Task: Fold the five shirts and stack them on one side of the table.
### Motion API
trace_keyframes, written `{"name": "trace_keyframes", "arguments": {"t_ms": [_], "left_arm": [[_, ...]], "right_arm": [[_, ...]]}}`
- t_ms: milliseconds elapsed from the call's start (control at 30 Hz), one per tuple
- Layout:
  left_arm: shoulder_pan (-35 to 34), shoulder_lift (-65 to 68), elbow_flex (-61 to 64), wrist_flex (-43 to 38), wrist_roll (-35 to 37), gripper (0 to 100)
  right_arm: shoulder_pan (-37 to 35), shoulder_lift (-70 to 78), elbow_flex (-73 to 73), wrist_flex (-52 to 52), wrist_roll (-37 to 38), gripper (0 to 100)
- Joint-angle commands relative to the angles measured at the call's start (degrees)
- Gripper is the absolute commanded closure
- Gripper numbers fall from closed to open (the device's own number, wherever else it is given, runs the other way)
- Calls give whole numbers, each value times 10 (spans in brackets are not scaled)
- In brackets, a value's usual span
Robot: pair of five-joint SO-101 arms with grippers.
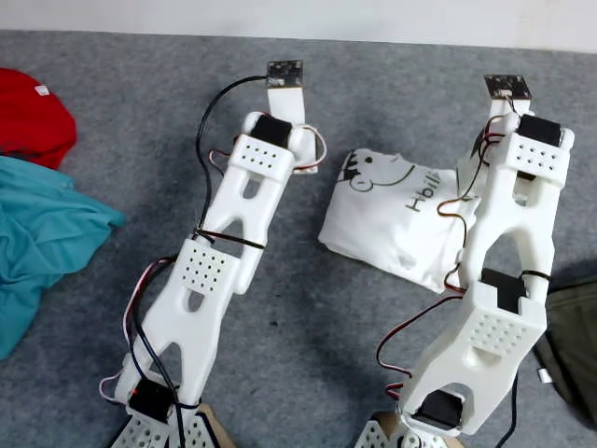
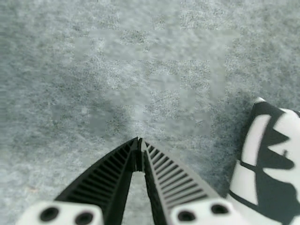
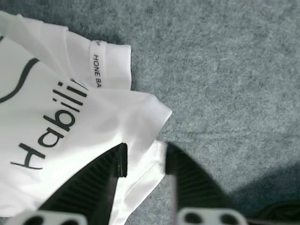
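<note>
Four garments lay on the grey table (image 1: 140, 75): a red shirt (image 1: 28, 117) and a teal shirt (image 1: 42, 243), unfolded, at one edge; a dark garment (image 1: 574, 345) at the opposite edge; and a white shirt (image 1: 392, 219), partly folded into a compact block, between the two arms. Judged from this layout, the step in hand was the folding of the white shirt, and no stack had yet been formed.

The right gripper (image 3: 146, 152) was open, its jaws straddling a loose edge of the white shirt (image 3: 70, 117) near the collar, with cloth lying between them but not clamped. The left gripper (image 2: 139, 145) was fully closed and empty, over bare table, with the white shirt (image 2: 267, 164) just beside it.

The next move probably called for the right jaws to close on that edge and carry it across the block, while the left gripper steadied the near side.
</note>
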Motion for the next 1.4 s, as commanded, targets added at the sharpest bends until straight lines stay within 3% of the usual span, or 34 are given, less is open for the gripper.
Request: {"name": "trace_keyframes", "arguments": {"t_ms": [0,233,567,800,1367], "left_arm": [[-14,-11,-16,-5,2,993],[-14,-11,-16,-5,2,993],[-13,-8,-16,-9,2,993],[-13,-8,-16,-9,2,993],[-13,-8,-16,-5,2,993]], "right_arm": [[-13,7,-1,-7,0,817],[-11,66,-4,-7,2,992],[43,21,-4,10,4,991],[40,-12,-4,66,4,989],[39,-11,2,65,66,988]]}}
